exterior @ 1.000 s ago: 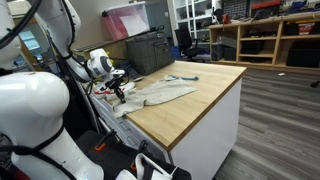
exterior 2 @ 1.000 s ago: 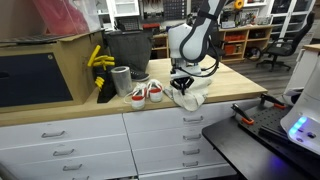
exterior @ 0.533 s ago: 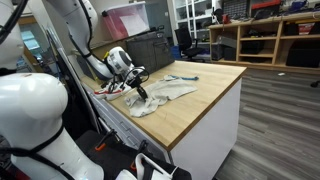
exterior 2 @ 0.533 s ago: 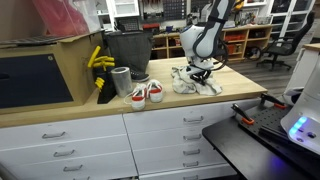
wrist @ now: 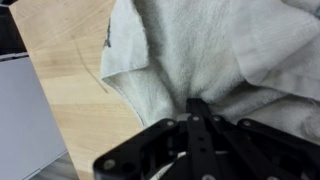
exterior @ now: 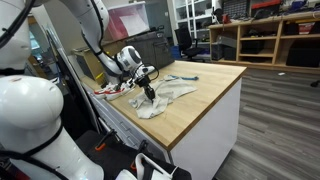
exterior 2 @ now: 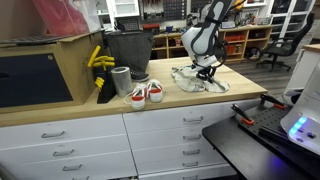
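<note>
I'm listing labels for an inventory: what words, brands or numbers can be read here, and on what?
None can be read.
The towel at the gripper shows only a small dark mark, not readable.
Any marks on the shoes and shelves are too small and blurred to read.

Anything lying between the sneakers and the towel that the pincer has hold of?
Nothing. In an exterior view, only bare wooden countertop separates the sneakers from the towel, on which the pincer is shut.
</note>
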Robot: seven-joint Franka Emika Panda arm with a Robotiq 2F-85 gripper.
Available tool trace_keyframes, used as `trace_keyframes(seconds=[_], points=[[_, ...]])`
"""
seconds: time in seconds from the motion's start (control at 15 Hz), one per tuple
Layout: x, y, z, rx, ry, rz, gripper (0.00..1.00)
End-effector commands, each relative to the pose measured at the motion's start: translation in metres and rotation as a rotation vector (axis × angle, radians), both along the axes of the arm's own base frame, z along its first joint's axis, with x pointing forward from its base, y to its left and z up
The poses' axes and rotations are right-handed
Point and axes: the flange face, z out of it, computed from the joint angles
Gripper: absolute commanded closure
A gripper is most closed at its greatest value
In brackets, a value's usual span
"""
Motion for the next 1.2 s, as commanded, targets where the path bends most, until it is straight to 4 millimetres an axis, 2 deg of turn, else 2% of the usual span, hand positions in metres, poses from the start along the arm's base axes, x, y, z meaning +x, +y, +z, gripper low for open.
trace_keyframes(seconds=[0.0,0.47,0.73,0.8,0.93,1.13], points=[[-0.036,0.012,-0.038,0.061,0.147,0.090,1.00],[-0.066,0.014,-0.024,0.149,0.317,0.296,1.00],[-0.080,0.011,-0.020,0.190,0.396,0.343,0.98],[-0.081,0.010,-0.019,0.193,0.390,0.352,0.73],[-0.075,0.013,-0.017,0.160,0.311,0.319,0.69],[-0.055,0.016,-0.005,0.181,0.180,0.202,0.49]])
